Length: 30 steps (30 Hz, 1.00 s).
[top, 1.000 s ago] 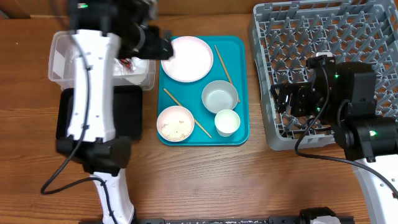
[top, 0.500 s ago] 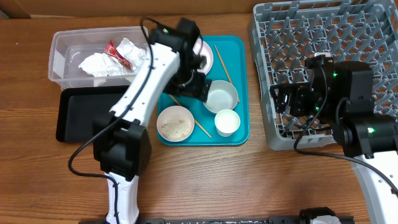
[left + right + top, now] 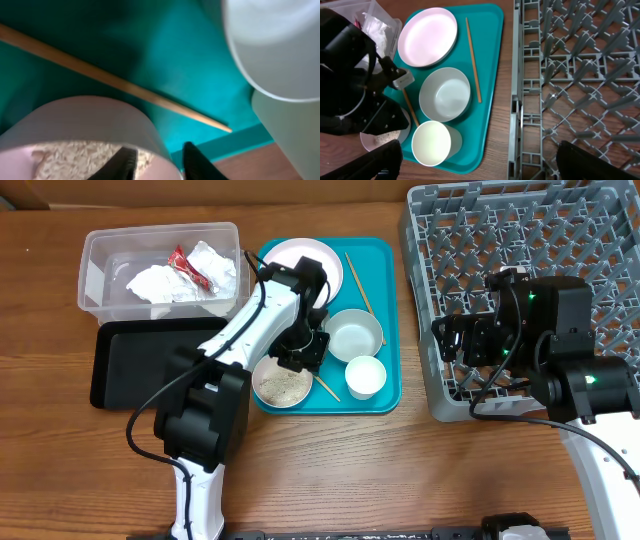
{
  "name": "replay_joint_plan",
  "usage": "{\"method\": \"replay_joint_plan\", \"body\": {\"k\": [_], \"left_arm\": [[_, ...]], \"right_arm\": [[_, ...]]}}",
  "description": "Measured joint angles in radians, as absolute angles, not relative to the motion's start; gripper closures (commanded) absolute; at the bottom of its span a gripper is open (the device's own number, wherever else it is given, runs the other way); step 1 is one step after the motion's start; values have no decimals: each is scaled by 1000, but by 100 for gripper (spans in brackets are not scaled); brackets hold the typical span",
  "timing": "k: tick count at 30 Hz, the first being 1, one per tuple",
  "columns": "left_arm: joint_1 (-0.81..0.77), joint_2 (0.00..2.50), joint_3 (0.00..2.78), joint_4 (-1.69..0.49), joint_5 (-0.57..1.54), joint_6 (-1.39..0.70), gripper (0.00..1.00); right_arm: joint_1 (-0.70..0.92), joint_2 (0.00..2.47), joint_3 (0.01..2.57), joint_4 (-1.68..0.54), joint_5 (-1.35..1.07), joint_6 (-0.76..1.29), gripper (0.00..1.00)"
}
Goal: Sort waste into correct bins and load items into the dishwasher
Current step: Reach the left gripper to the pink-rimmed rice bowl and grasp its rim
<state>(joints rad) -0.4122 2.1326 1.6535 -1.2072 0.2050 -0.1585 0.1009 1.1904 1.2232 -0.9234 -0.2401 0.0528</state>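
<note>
Wood table with a teal tray (image 3: 388, 290): left claw (image 3: 300, 358) at the rice bowl (image 3: 282, 380).
The bowl sits at the tray's 7 o'clock corner, a chopstick (image 3: 115, 82) just beside it. The left claw's fingers (image 3: 197, 160) stand one inside and one outside the rim at the bowl's 1 o'clock, open and not pinching. The bowl looks hard, smooth and light, so it may slip; the thin rim is the place to grab. The loose rice (image 3: 75, 157) will spill if the bowl tips. The right claw (image 3: 462, 345) hangs open and empty over the rack (image 3: 520, 230).
</note>
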Motion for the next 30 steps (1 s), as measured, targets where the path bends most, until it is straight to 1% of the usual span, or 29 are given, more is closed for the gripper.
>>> {"method": "replay_joint_plan", "body": {"k": [3, 5, 6, 8, 10, 11, 19, 25, 30], "left_arm": [[-412, 2133, 1613, -1163, 209, -170, 77], [-413, 2133, 1593, -1142, 210, -184, 82], [-413, 2133, 1584, -1136, 210, -190, 83], [-417, 2133, 1567, -1134, 197, -200, 89], [-418, 2129, 1566, -1131, 184, -210, 92], [-419, 2125, 1566, -1130, 177, -213, 96], [-419, 2115, 1581, -1171, 149, -242, 96], [-419, 2119, 1654, -1304, 144, -254, 96], [-418, 2134, 1776, -1422, 131, -257, 96]], "right_arm": [[101, 1190, 1223, -919, -240, 53, 0], [101, 1190, 1223, -920, -240, 53, 0], [101, 1190, 1223, -920, -240, 53, 0], [101, 1190, 1223, -920, -240, 53, 0], [101, 1190, 1223, -919, -240, 53, 0], [101, 1190, 1223, -919, -240, 53, 0], [101, 1190, 1223, -918, -240, 53, 0], [101, 1190, 1223, -909, -241, 53, 0], [101, 1190, 1223, -909, -241, 53, 0]]}}
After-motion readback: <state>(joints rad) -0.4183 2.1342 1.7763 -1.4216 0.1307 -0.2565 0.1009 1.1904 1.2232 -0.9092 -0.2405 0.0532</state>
